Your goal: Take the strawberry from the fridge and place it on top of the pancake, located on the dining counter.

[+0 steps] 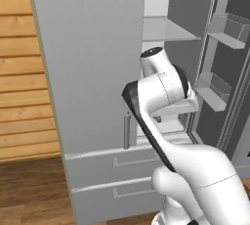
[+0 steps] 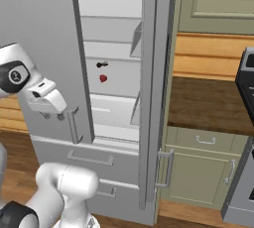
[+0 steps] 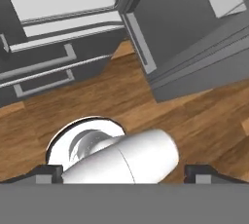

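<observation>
The fridge (image 1: 93, 48) is tall and light grey, with its left door closed and its right door (image 1: 229, 72) swung open onto white shelves. On a middle shelf lies the tiny red strawberry (image 2: 103, 78), just below a small dark item (image 2: 101, 64). My gripper (image 2: 53, 117) hangs in front of the closed left door, to the left of the strawberry and lower than it, pointing down. It is open and holds nothing. In the hand view the fingertips (image 3: 48, 172) stand wide apart over the wooden floor, with the fridge drawers (image 3: 44, 62) at the top. The pancake and the dining counter are out of view.
The open fridge door (image 2: 154, 98) stands edge-on right of the shelves. Beyond it is a dark wooden counter (image 2: 208, 103) on green cabinets, with a stove (image 2: 246, 83) at the far right. A wooden plank wall (image 1: 19, 72) lies left of the fridge.
</observation>
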Controlling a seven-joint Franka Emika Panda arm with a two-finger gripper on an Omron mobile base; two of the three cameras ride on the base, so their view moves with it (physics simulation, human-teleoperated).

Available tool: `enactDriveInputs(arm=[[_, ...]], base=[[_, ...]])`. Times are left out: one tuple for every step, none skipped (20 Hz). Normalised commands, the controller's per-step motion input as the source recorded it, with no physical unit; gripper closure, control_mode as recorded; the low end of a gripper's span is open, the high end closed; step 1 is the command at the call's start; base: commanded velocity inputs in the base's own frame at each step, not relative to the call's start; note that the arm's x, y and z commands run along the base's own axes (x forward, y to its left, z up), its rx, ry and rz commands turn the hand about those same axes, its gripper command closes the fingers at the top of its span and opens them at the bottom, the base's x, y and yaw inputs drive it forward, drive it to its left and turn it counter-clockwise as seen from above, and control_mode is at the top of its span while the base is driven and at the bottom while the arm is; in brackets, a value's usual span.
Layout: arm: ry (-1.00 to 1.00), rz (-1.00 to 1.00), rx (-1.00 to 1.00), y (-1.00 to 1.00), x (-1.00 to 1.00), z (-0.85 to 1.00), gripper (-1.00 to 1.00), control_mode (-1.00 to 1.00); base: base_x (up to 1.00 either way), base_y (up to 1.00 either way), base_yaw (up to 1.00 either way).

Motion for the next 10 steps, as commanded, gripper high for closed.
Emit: enactDriveInputs(arm=[[-0.28,0.05,0.3,0.49,0.44,0.0,-1.0,-1.0],[-0.25,0.05,0.28,0.41,0.53,0.0,-1.0,-1.0],[-0.15,0.03,0.2,0.38,0.59,0.0,-1.0,-1.0],[-0.09,0.04,0.14,0.28,0.58,0.0,-1.0,-1.0],[-0.07,0.05,0.14,0.25,0.56,0.0,-1.0,-1.0],[-0.03,0.06,0.13,0.29,0.56,-0.14,-1.0,-1.0],[-0.03,0.07,0.12,0.31,0.56,-0.2,-1.0,-1.0],[-0.03,0.06,0.09,0.34,0.51,-0.33,-1.0,-1.0],[-0.03,0.05,0.09,0.34,0.51,-0.36,-1.0,-1.0],[-0.03,0.04,0.08,0.34,0.54,-0.35,-1.0,-1.0]], base=[[0.0,0.0,0.0],[0.0,0.0,0.0],[0.0,0.0,0.0],[0.0,0.0,0.0],[0.0,0.0,0.0],[0.0,0.0,0.0],[0.0,0.0,0.0],[0.0,0.0,0.0],[0.0,0.0,0.0],[0.0,0.0,0.0]])
